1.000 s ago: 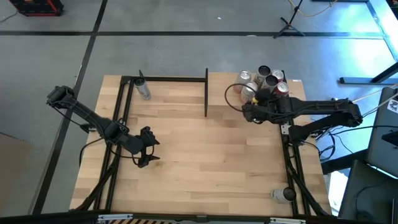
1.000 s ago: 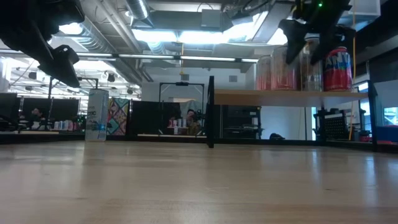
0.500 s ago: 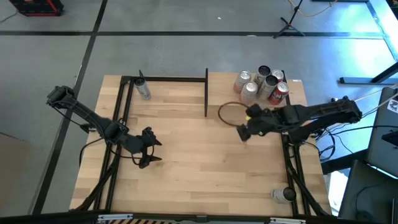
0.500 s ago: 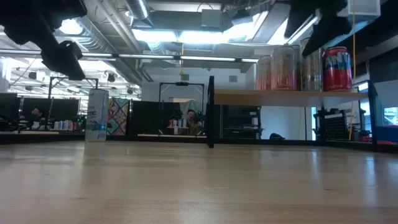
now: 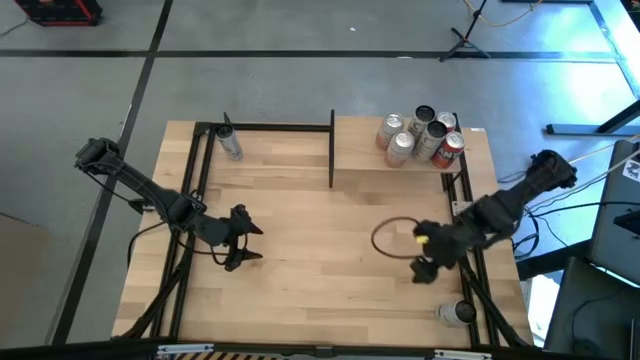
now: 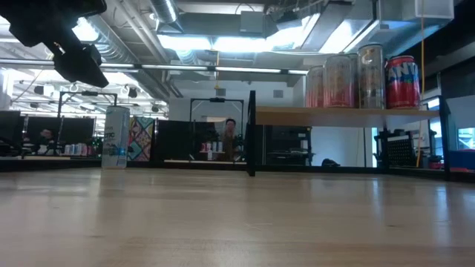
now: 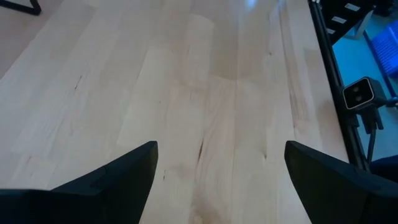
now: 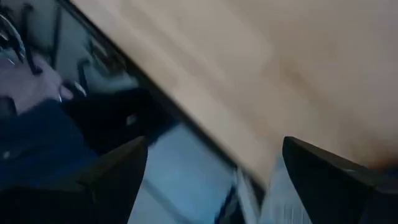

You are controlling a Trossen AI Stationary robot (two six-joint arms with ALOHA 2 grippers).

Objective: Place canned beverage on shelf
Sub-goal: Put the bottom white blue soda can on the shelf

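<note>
Cans (image 5: pixel 420 135): a cluster of about six standing on the shelf (image 5: pixel 360 150), packed into its far right part. Most are silver; a red can (image 5: pixel 451 147) stands at the cluster's right edge. Low view shows four of them in a row on the raised shelf board (image 6: pixel 341 113), the red can (image 6: pixel 401 81) rightmost.

Shelf: pale wood panel at the bench's far right corner, black posts at its edges, one post (image 5: pixel 331 148) marking its left side.

Lone can (image 5: pixel 231 144): silver, upright on the bench (image 5: pixel 320 260) at the far left, well apart from the shelf. In the low view it stands left of centre, white and pale blue (image 6: pixel 116 137).

Right gripper (image 5: pixel 422 262): high over the bench's near right part, close to the right edge, well apart from the cans. Fingers spread wide, nothing between them; wrist view shows the bench edge and floor past both fingers (image 8: pixel 112 171).

Left gripper (image 5: pixel 243 242): over the near left part of the bench, open and empty. Wrist view shows bare wood between the two fingers (image 7: pixel 124 171).

A small silver round object (image 5: pixel 458 312) sits at the near right corner of the bench; cannot tell what it is.
</note>
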